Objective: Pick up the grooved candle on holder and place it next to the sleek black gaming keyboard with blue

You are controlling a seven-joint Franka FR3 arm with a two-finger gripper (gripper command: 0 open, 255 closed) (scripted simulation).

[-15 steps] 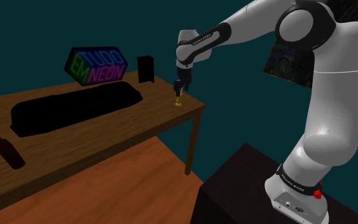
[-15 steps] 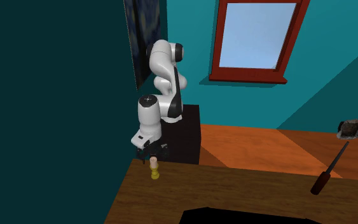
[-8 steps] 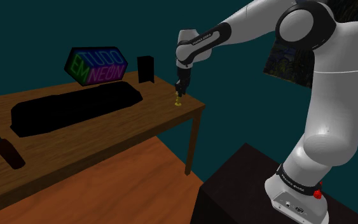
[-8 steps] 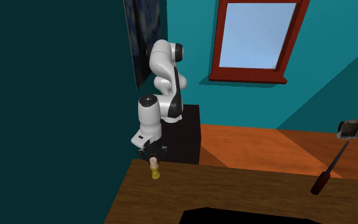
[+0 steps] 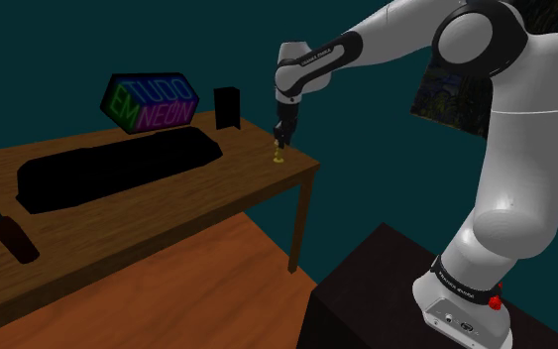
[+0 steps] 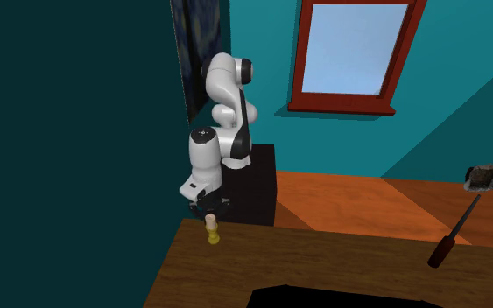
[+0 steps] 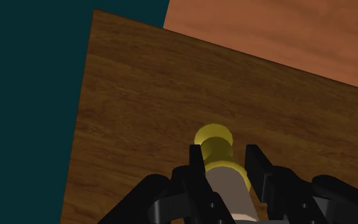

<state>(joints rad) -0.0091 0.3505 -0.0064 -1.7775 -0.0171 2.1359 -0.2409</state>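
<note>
the pincer (image 7: 225, 153) clasps the candle (image 7: 226, 183) by the table (image 7: 126, 114) corner.

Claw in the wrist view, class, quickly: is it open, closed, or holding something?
Claw: closed on the candle, with a finger against each side of it.

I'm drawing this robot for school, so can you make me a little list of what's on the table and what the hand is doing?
table: brown wood
candle: pale, on a gold holder, upright by the table's corner
gripper: black, coming down over the candle, fingers against both its sides
keyboard: long, black, flat on the table, apart from the candle, toward the shoulder view's left
sign: glowing coloured letters, behind the keyboard
</note>
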